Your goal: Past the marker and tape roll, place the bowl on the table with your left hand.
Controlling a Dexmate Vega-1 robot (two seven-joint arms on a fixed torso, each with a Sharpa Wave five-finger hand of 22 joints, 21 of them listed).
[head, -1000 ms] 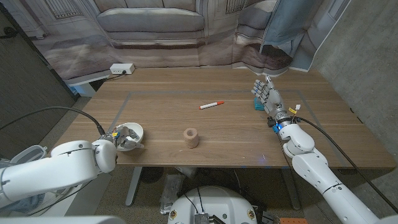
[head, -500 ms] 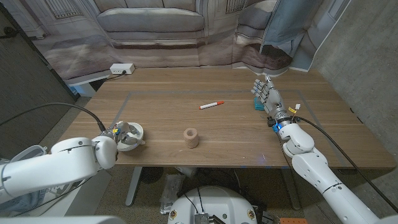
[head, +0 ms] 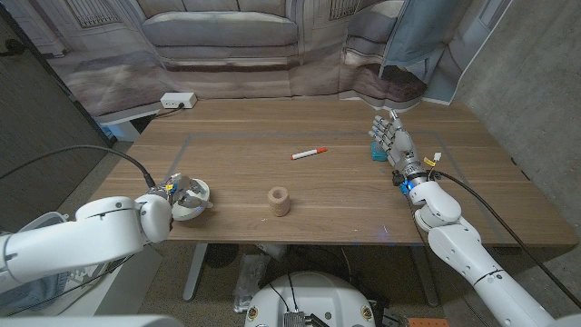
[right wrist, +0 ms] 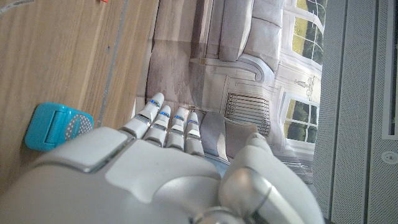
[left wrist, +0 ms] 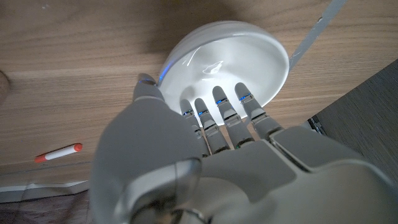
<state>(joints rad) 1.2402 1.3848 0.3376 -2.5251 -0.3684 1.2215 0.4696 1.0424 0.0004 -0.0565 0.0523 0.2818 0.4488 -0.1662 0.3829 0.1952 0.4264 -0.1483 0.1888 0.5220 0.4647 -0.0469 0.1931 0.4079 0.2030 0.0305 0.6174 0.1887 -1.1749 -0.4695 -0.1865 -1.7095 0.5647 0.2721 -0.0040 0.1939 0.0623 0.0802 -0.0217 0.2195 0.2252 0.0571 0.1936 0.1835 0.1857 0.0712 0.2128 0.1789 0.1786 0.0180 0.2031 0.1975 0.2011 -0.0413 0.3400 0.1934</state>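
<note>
Wooden tabletop [head: 272, 173] carrying everything. Left robot hand [head: 182, 197] at the front left edge, fingers [left wrist: 224, 109] inside the white bowl [head: 193, 201], gripping its rim. Right robot hand [head: 390, 141] near the right edge, holding nothing, fingers extended close together, just beside a blue object [right wrist: 55, 126]. Tape roll [head: 279, 201] near the front edge, centre. Marker [head: 309, 153] mid-tabletop, beyond the roll.

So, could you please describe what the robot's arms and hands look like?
Both arms have glossy white rounded shells with black cables alongside. The left hand and right hand are matte grey, with small blue marks on the fingers. A blue band rings the right wrist.
</note>
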